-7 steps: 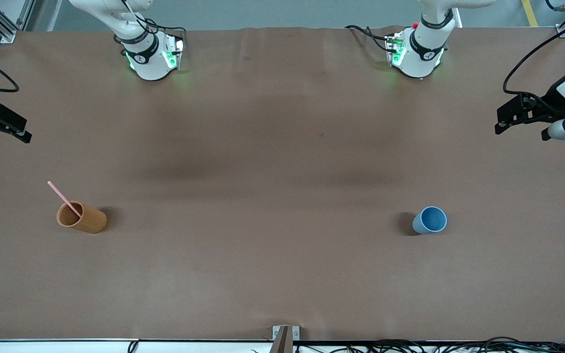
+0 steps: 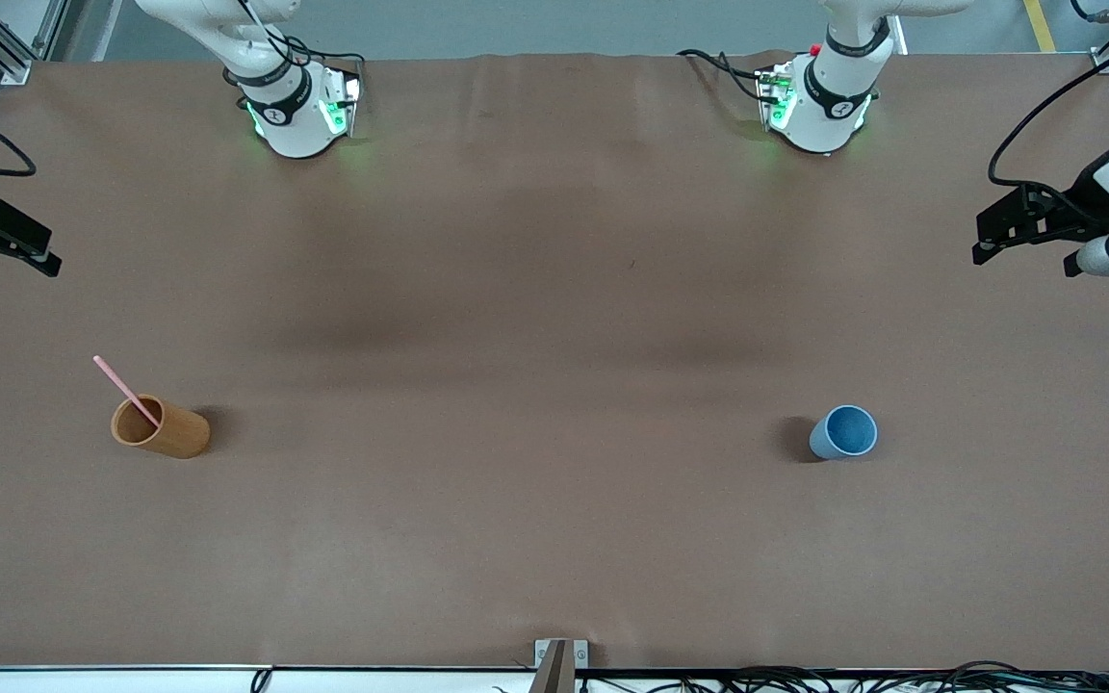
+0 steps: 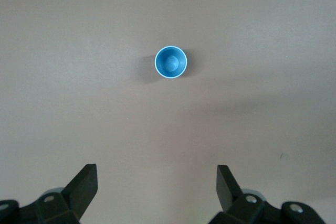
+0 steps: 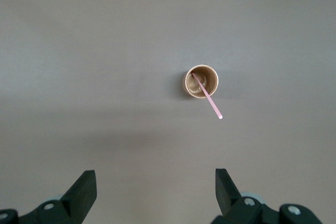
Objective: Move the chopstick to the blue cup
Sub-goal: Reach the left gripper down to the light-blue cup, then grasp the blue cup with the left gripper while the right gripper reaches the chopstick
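The pink chopstick (image 2: 121,385) stands leaning in the orange-brown cup (image 2: 165,433) toward the right arm's end of the table. It also shows in the right wrist view (image 4: 212,106), sticking out of that cup (image 4: 201,82). The blue cup (image 2: 843,433) stands upright and empty toward the left arm's end, and shows in the left wrist view (image 3: 170,62). My right gripper (image 2: 8,269) (image 4: 156,182) is open and empty, high over the table's edge. My left gripper (image 2: 1023,262) (image 3: 157,182) is open and empty, high over the other edge.
The brown table cover (image 2: 554,337) is bare between the two cups. The arms' bases (image 2: 295,115) (image 2: 819,106) stand along the table's edge farthest from the front camera. Cables lie along the nearest edge (image 2: 805,679).
My right gripper has stayed where it was. The cups and the chopstick have not moved.
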Controlling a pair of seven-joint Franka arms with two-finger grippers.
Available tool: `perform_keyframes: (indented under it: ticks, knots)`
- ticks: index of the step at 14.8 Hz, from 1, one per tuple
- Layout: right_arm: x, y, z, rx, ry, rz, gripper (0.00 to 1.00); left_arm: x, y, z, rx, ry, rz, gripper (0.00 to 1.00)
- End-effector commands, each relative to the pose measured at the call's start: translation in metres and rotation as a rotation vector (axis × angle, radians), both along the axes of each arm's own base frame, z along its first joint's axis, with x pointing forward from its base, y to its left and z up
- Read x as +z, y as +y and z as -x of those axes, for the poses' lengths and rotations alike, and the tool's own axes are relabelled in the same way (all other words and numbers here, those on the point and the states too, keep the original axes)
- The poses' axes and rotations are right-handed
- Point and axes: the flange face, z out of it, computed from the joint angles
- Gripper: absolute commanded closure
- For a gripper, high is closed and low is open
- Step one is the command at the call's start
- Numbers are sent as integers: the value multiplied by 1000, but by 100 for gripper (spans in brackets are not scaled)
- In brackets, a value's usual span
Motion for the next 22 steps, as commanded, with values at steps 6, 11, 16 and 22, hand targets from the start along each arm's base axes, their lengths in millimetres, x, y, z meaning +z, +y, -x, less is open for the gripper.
perform_keyframes:
  ticks: [6, 11, 16, 22]
  knots:
    - [-4, -9, 5, -11, 10, -14, 0, -160, 6, -98, 29, 28, 6, 0]
    - [-84, -99, 4, 3, -46, -171, 3, -275, 3, -112, 40, 16, 7, 0]
    - [-189, -146, 21, 44, -174, -227, 9, -354, -2, -107, 47, 17, 8, 0]
    - [-249, -151, 14, 32, -161, -204, 29, -393, -6, -97, 44, 34, 4, 60]
